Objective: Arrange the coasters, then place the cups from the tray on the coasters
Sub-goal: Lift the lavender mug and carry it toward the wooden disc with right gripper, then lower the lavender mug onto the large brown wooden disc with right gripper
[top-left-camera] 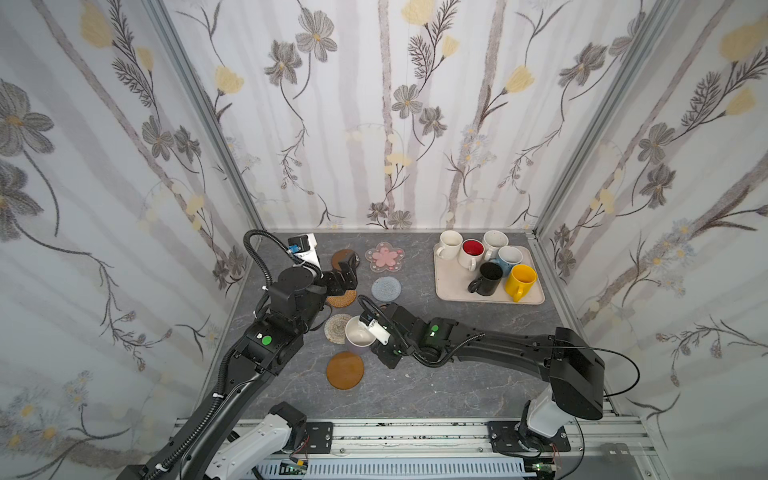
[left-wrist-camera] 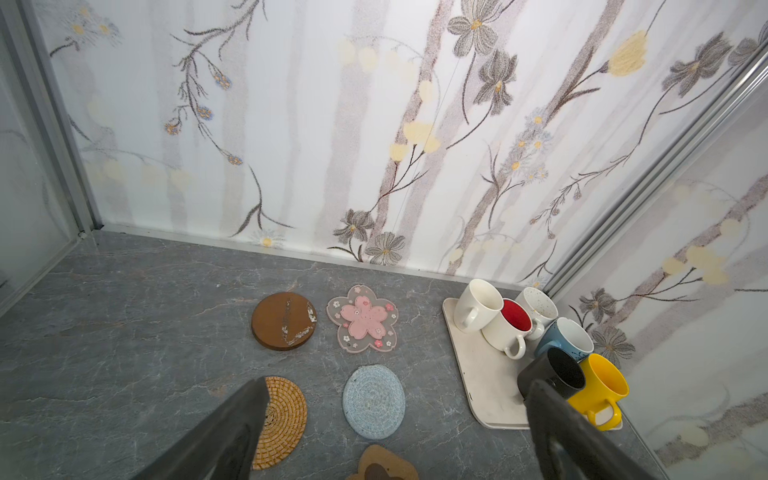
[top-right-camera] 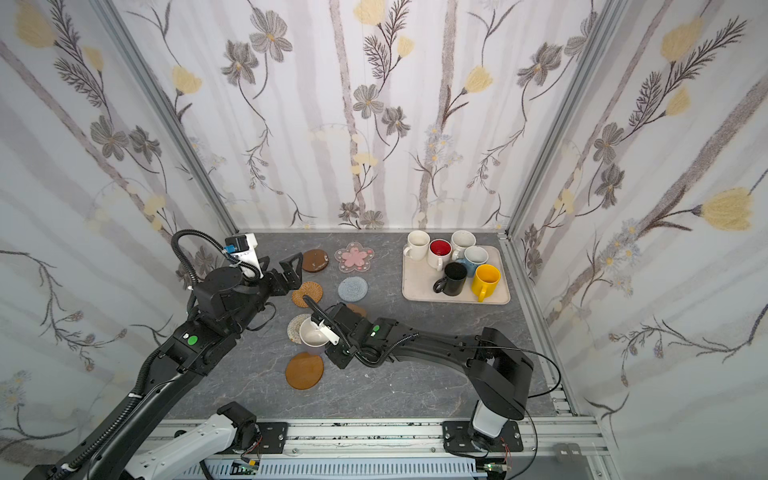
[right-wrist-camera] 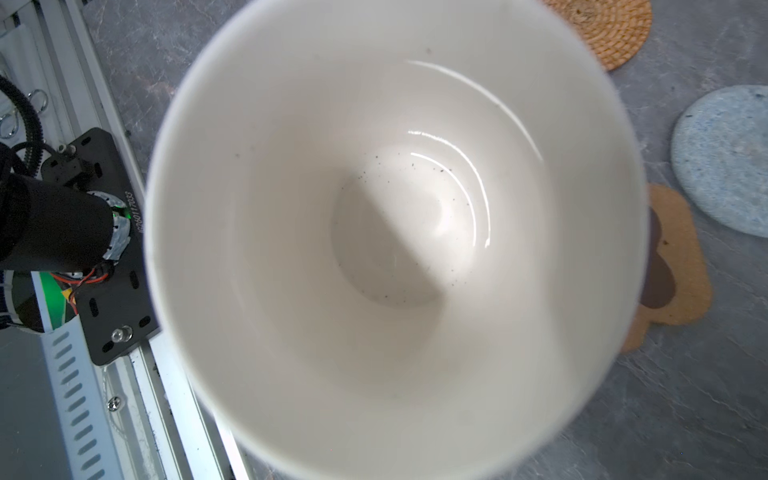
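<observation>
You are working over a grey marbled tabletop point(top-left-camera: 415, 382) boxed in by flowered wallpaper point(top-left-camera: 374, 104). The beige tray point(top-left-camera: 453, 289) is sitting at the far right, and six cups are crowding it. They are a cream-white cup point(top-left-camera: 449, 243), a red-lined white cup point(top-left-camera: 471, 252), a speckled cream cup point(top-left-camera: 494, 242), a light blue cup point(top-left-camera: 509, 257), a black cup point(top-left-camera: 488, 278) and a yellow cup point(top-left-camera: 520, 281).

The seventh, the lavender cup point(top-left-camera: 358, 332), is hanging in your right gripper point(top-left-camera: 374, 347), which is clenched on it. Where the fingers are biting is hidden behind the cup and the wrist camera. In both top views the cup is showing its white mouth and overlapping the pale woven coaster point(top-left-camera: 333, 328), with the near brown disc point(top-left-camera: 345, 370) lying just in front. You cannot tell whether the cup is touching the coaster. In the right wrist view its pale inside is filling nearly the whole picture.

Your left gripper point(top-left-camera: 349, 274) is hovering released, jaws spread wide and holding nothing. It is hanging at the far left, between the far brown disc point(top-left-camera: 338, 257) and the orange rattan coaster point(top-left-camera: 343, 298). The pink flower coaster point(top-left-camera: 384, 257) is lying beside that far disc, and the grey-blue woven coaster point(top-left-camera: 386, 289) is lying just nearer than the flower. The tan paw coaster point(top-right-camera: 358, 309) is peeking out from behind the right arm.
</observation>
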